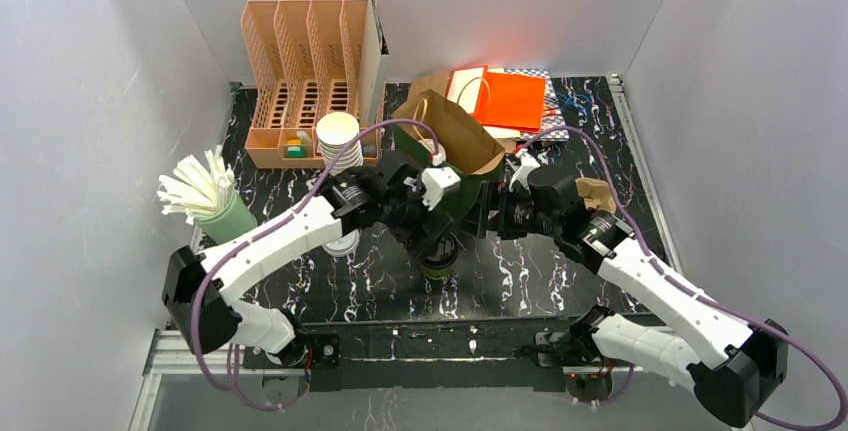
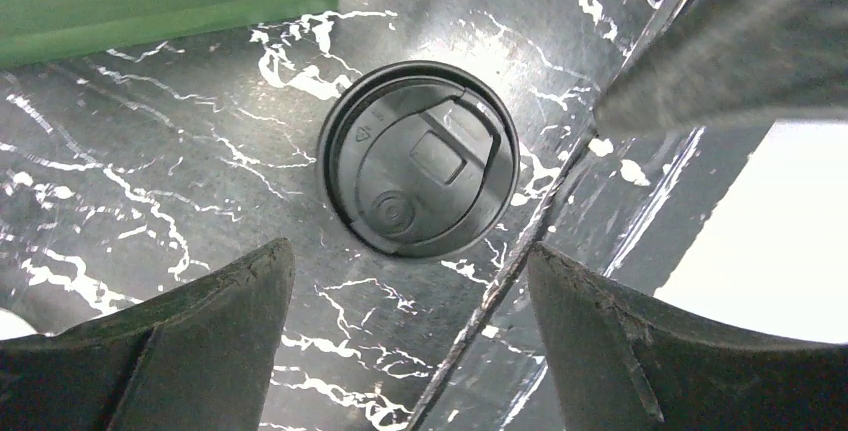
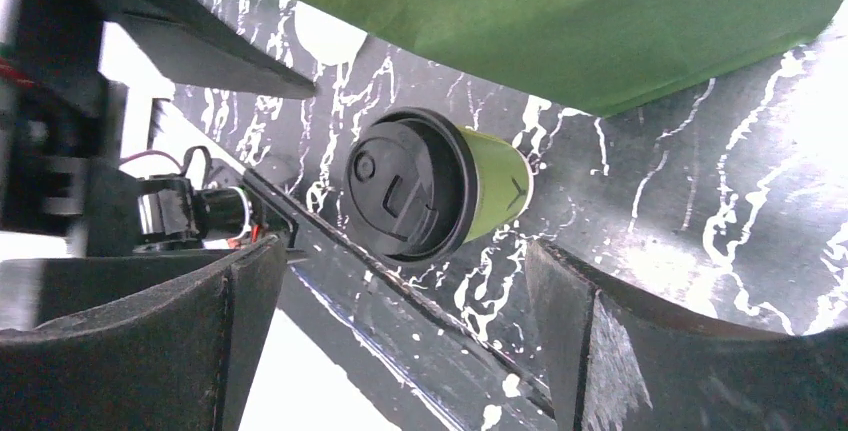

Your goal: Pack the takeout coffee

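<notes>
Between the two dark fingers of my left tool point(image 2: 408, 256), which stand wide apart and grip nothing, I look straight down on the takeout coffee: a green paper cup point(image 3: 495, 186) closed with a round black plastic lid point(image 2: 418, 159). It stands upright on the black desk veined with white point(image 2: 150, 191), and the fingers are clear of it on either side. My right tool point(image 3: 405, 246) is spread just as wide, also empty, and faces the cup from the other side without touching it. Seen from overhead, both tools meet over the cup near the middle of the desk, towards the front. Just behind the cup is a dark green paper bag point(image 3: 560, 21). Farther back lie a brown paper bag point(image 1: 455, 131) and a bright orange bag point(image 1: 510, 99). At the back left stand a peach slotted plastic organiser point(image 1: 300, 51) and a stack of white cups point(image 1: 338, 136). A pale green holder of white sticks point(image 1: 225, 219) is at the left edge.
</notes>
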Robot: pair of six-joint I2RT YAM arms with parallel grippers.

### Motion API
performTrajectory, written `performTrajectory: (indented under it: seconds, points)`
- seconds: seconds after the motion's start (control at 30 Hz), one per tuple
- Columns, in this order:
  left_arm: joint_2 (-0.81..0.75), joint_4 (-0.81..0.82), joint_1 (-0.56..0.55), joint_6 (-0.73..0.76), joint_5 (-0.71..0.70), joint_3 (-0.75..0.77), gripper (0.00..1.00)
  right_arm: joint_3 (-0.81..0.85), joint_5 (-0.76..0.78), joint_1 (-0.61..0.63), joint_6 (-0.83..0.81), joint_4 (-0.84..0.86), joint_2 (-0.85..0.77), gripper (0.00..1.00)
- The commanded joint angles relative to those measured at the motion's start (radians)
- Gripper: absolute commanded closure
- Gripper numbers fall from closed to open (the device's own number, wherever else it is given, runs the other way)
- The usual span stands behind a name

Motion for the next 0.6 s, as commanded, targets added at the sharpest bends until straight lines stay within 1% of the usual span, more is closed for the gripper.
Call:
performTrajectory:
  seconds: [0.0, 0.07, 0.17, 0.3, 0.37, 0.43, 0.47, 0.57]
  points:
    - [-0.14, -0.069, -0.004, -0.139, -0.07, 0.033, 0.17, 0.097, 0.091, 0.023, -0.111, -0.121, -0.011, 0.02]
    - [-0.193, -0.071, -0.003, -0.203, -0.102, 0.002, 0.17, 0.104, 0.128, 0.064, -0.136, -0.117, -0.021, 0.02]
    - [-0.289, -0.042, -0.002, -0.318, -0.171, -0.085, 0.18, 0.1, 0.176, 0.143, -0.196, -0.104, -0.014, 0.02]
    - [-0.375, -0.002, 0.004, -0.499, -0.288, -0.165, 0.19, 0.167, 0.255, 0.228, -0.268, -0.141, 0.074, 0.02]
    - [-0.388, 0.009, 0.01, -0.565, -0.325, -0.179, 0.2, 0.226, 0.315, 0.252, -0.233, -0.185, 0.149, 0.02]
    - [-0.392, 0.029, 0.019, -0.624, -0.355, -0.194, 0.2, 0.281, 0.387, 0.272, -0.138, -0.23, 0.215, 0.02]
    - [-0.39, 0.039, 0.026, -0.648, -0.364, -0.201, 0.22, 0.309, 0.426, 0.29, -0.097, -0.251, 0.245, 0.02]
    - [-0.376, 0.049, 0.073, -0.713, -0.374, -0.217, 0.31, 0.393, 0.599, 0.398, 0.012, -0.327, 0.325, 0.02]
